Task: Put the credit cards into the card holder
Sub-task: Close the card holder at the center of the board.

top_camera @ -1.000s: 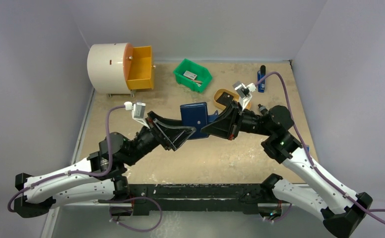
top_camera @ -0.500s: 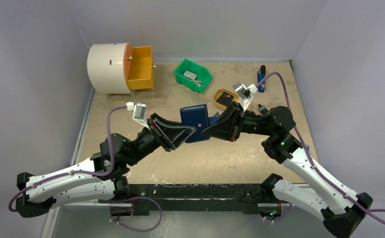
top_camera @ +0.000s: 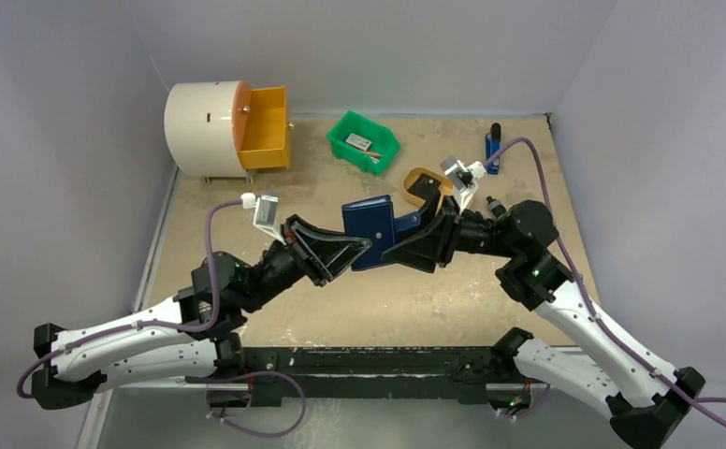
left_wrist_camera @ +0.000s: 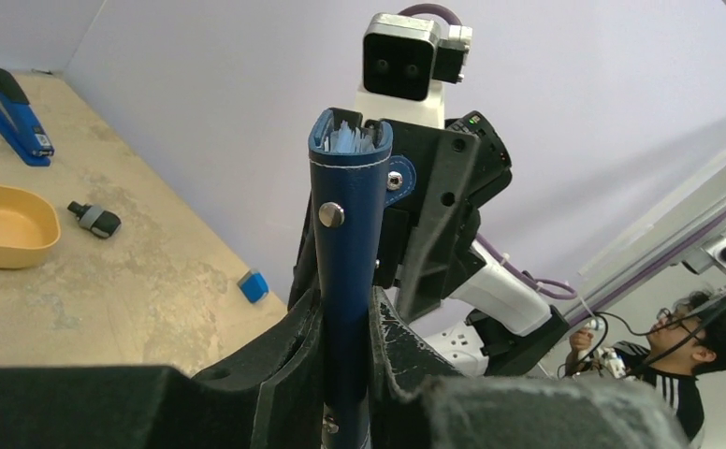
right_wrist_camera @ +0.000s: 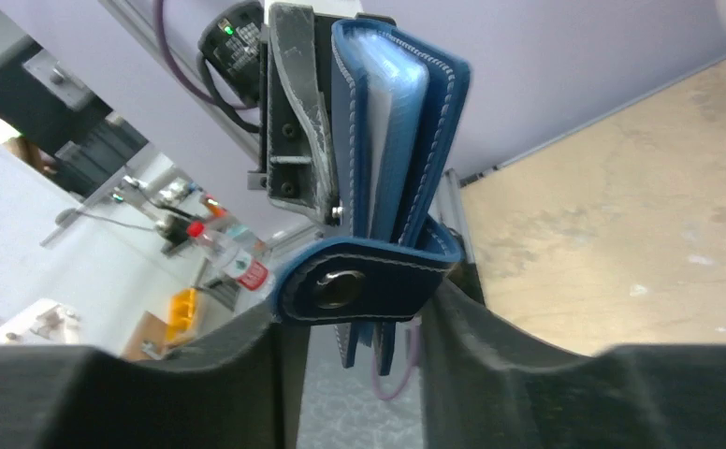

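Note:
The navy card holder (top_camera: 369,224) stands on edge above the table's middle, between both arms. My left gripper (top_camera: 363,253) is shut on its lower part; in the left wrist view the card holder (left_wrist_camera: 348,234) rises straight out of the closed left gripper (left_wrist_camera: 346,323), stud facing left. My right gripper (top_camera: 395,249) is open around its other end. In the right wrist view the snap tab (right_wrist_camera: 359,285) lies across the wide gap of the right gripper (right_wrist_camera: 359,323). Pale sleeves (right_wrist_camera: 392,84) show between the covers; I cannot make out separate credit cards.
At the back left stands a white drum (top_camera: 205,126) with an open orange drawer (top_camera: 266,126). A green bin (top_camera: 364,140) holds a small card-like item. A tan dish (top_camera: 420,182) and a blue stapler (top_camera: 493,150) lie behind the right arm.
The right gripper's jaws have spread apart off the holder. The left gripper has closed onto the holder, which has tipped slightly upward and rightward.

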